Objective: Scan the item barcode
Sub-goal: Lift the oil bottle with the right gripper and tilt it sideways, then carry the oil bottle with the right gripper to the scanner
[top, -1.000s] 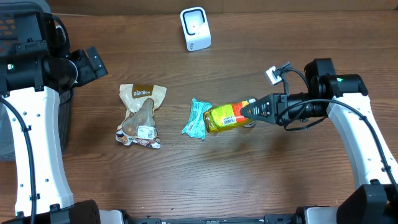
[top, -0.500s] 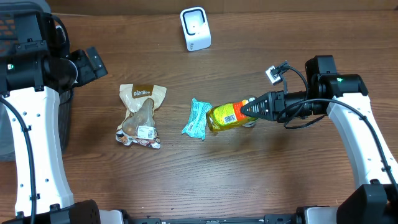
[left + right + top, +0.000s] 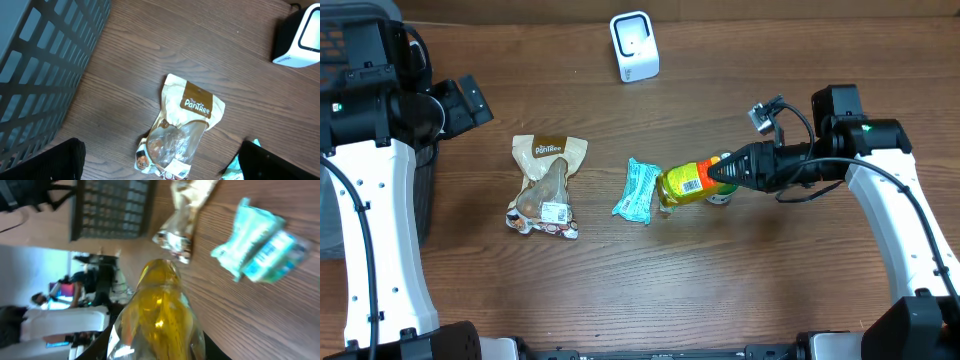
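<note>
Yellow clear-plastic bottle point(image 3: 688, 184) with a red and yellow label is clamped sideways in the right gripper point(image 3: 722, 178). The jaws are narrowed around its far end. Its free end reaches to just beside the crinkly teal packet point(image 3: 638, 190), near the middle of the wooden table point(image 3: 720, 290).

From where I stand a barcode patch on the label faces upward. The white box scanner point(image 3: 634, 45) sits well apart at the table's far edge.

Liquid fills the bottle, so I'd guess it is fairly heavy for such an end grip. It looks smooth, likely to slip or roll between the fingers, and a little squashy. A hold on the bare plastic, clear of the label, looks wisest.

The left gripper point(image 3: 470, 98) hangs spread wide and empty up beside the tan snack pouch point(image 3: 546, 185).
</note>
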### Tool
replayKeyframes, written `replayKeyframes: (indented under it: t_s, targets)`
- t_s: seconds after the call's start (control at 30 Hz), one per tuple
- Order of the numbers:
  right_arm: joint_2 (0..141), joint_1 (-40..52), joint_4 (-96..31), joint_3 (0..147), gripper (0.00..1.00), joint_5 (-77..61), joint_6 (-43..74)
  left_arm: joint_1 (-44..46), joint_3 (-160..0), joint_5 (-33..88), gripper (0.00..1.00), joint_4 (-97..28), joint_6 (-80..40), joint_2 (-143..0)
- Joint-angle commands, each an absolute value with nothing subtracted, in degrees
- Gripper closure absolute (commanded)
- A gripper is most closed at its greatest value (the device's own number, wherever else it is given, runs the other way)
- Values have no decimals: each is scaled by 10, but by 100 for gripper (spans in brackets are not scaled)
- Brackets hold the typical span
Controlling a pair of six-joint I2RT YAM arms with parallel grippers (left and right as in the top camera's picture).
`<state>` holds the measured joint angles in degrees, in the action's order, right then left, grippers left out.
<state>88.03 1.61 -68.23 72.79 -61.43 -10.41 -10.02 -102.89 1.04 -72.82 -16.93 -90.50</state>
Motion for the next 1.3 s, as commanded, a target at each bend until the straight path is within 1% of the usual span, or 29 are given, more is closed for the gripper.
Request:
replayKeyframes:
  t_s: [0.0,0.07,0.17,0.3,0.4,0.47,0.6,0.7,0.77,0.8,0.83,0.87,0.93,1.0,1.13,1.27]
  targets:
    - [873,35,-678,793,88,-532,-25,-101,-1032,11,1,-728,-163,-907]
    - [873,50,-682,837,88,-481,13,-101,-1032,10,0,-728,-163,-907]
    - [877,83,-722,952,87,-342,88,-101,-1032,10,0,-728,-163,-907]
    - [898,117,-792,1123,86,-262,97,-101,-1032,10,1,-728,-163,-907]
    - [908,136,-801,1210,85,-215,96,-101,-1032,10,0,-728,-163,-907]
    - [908,151,-771,1237,82,-195,96,-101,-1032,10,0,-728,-163,-907]
    - [910,171,-724,1242,82,-166,96,-101,-1032,10,0,-728,-163,-907]
    - [919,181,-672,1242,81,-107,95,-101,-1032,10,0,-728,-163,-907]
    - [925,180,-657,1242,71,-107,95,-101,-1032,11,0,-728,-163,-907]
    - [927,180,-656,1242,71,-107,95,-101,-1032,11,1,-728,-163,-907]
    - [928,179,-653,1242,72,-106,95,-101,-1032,11,0,-728,-163,-907]
    - [928,179,-642,1242,76,-105,93,-101,-1032,10,0,-728,-163,-907]
    - [928,179,-614,1242,87,-105,94,-101,-1032,11,1,-728,-163,-907]
    - [933,179,-587,1242,92,-105,82,-101,-1032,11,0,-728,-163,-907]
    - [966,180,-546,1241,93,-100,37,-101,-1032,10,0,-728,-163,-907]
    - [1039,180,-504,1241,94,-99,-3,-101,-1032,11,0,-728,-163,-907]
